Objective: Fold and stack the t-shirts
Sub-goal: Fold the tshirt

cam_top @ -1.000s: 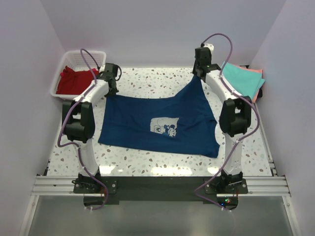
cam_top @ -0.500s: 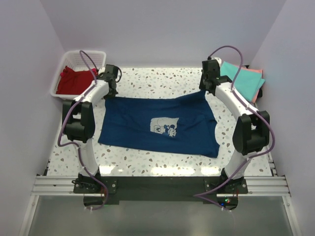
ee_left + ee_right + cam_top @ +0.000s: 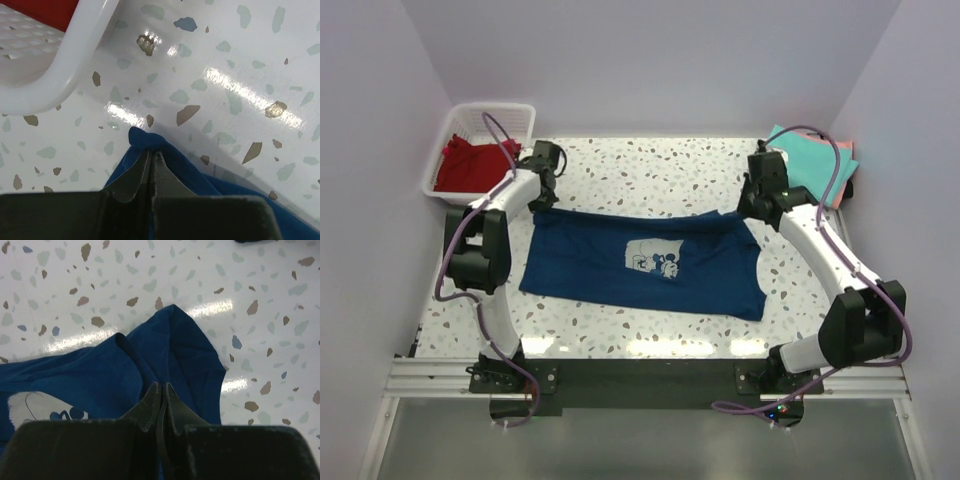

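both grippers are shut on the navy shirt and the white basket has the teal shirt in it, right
Not quite. The white basket holds the red t-shirt, not the teal one; the top external view shows it. The rest stands: the left gripper and right gripper are both shut on the navy t-shirt.

The spread t-shirt [image 3: 640,262] lies in the middle of the table [image 3: 650,165]. The left gripper [image 3: 152,155] sits at the shirt's far-left corner, pinching the cloth there. The right gripper [image 3: 161,387] sits at its far-right corner, also pinching cloth. A basket [image 3: 470,112] stands beyond and left of the spread t-shirt, apart from it, with a bunched t-shirt [image 3: 465,165] inside. Beyond and right of the spread t-shirt, apart from it, lies a top folded t-shirt [image 3: 815,162] on a bottom folded t-shirt [image 3: 843,150].
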Controlling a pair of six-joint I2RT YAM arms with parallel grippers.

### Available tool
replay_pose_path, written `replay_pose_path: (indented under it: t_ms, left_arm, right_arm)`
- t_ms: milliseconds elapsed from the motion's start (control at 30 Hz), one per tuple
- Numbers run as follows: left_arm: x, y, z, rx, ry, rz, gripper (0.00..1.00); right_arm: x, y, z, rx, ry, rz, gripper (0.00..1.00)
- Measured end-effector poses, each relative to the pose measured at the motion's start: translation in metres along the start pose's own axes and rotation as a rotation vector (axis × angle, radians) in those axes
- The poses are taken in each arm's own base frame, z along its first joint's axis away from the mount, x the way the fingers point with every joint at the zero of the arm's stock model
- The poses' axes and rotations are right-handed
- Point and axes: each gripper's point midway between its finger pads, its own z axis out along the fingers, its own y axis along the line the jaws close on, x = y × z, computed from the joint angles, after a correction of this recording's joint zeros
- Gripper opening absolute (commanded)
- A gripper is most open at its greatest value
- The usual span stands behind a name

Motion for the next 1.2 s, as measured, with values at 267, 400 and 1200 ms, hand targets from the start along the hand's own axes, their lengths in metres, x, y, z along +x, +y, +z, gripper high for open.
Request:
replay_pose_path:
  t_ms: [267, 400, 1200]
  left_arm:
    - [0.018, 0.019, -0.014, -0.027, 0.024, -0.026, 0.00]
    - [0.033, 0.031, -0.018, -0.042, 0.047, -0.028, 0.00]
    - [0.103, 0.069, -0.032, -0.135, 0.232, -0.020, 0.27]
  right_arm:
    - [0.050, -0.014, -0.004, 0.017, 0.126, 0.006, 0.00]
    - [0.062, -0.019, -0.009, 0.024, 0.149, 0.014, 0.00]
    - [0.120, -0.040, -0.028, 0.106, 0.348, 0.057, 0.22]
